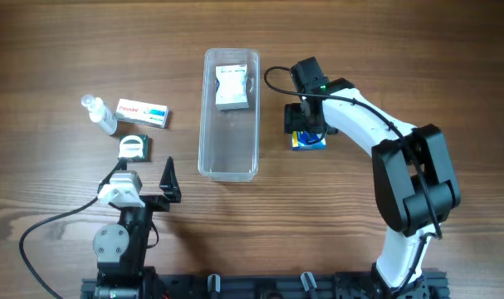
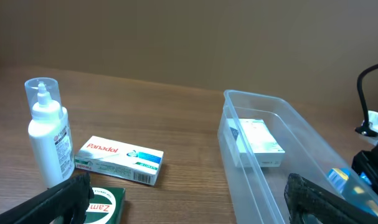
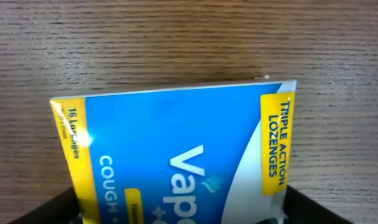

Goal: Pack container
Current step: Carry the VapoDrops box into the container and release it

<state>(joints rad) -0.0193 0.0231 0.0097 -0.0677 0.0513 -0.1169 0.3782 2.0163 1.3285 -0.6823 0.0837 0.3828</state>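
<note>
The clear container [image 1: 207, 124] lies lengthwise in the middle, with a white box [image 1: 232, 87] at its far end; it also shows in the left wrist view [image 2: 238, 163]. My right gripper [image 1: 306, 126] is just right of the container and shut on a blue and yellow lozenge box [image 1: 308, 140], which fills the right wrist view [image 3: 176, 155] low over the wood. My left gripper [image 1: 148, 177] is open and empty near the front left, and its jaws [image 2: 189, 208] straddle bare table beside a green Zam box [image 2: 104, 204].
At the left lie a Panadol box [image 1: 143, 113], a small white bottle [image 1: 100, 115] and the green Zam box [image 1: 134, 147]. In the left wrist view the bottle [image 2: 48, 140] stands upright next to the Panadol box [image 2: 120, 160].
</note>
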